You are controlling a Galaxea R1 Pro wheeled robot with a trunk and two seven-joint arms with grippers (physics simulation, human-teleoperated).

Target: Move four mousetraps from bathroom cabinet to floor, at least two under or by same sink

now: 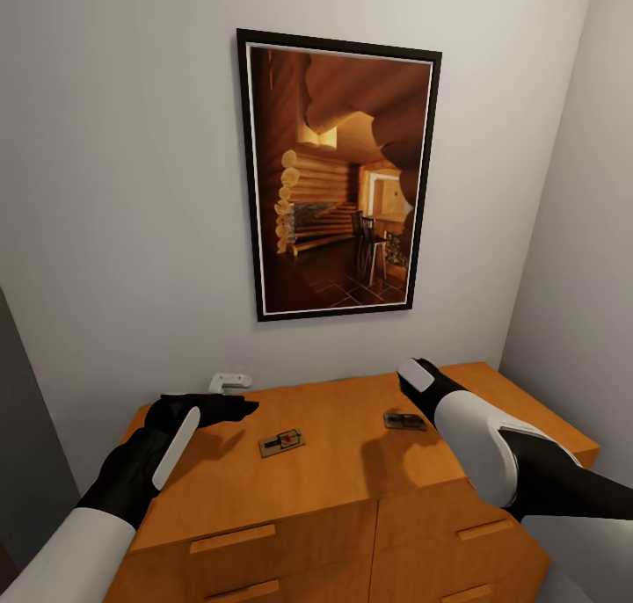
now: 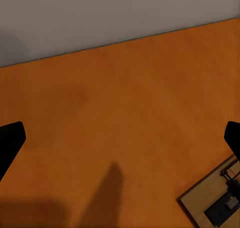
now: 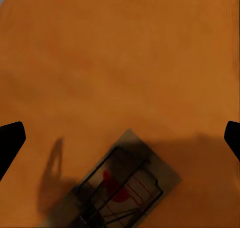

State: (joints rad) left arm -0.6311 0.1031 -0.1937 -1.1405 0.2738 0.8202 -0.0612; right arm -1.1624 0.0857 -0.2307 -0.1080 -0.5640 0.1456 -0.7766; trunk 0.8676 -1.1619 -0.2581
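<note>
Plainly, both pincers, left (image 1: pixel 230 407) and right (image 1: pixel 415 374), hang released above the cabinet (image 1: pixel 352 462); either flat mousetrap (image 1: pixel 282 442) (image 1: pixel 404 421) could skid off sideways if nudged.

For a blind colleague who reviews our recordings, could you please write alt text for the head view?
Two mousetraps lie on the orange-brown cabinet top: the left mousetrap near the middle, the right mousetrap just beside the right gripper. The left gripper hovers over the cabinet's left part. A framed log-cabin picture hangs on the white wall above.
</note>
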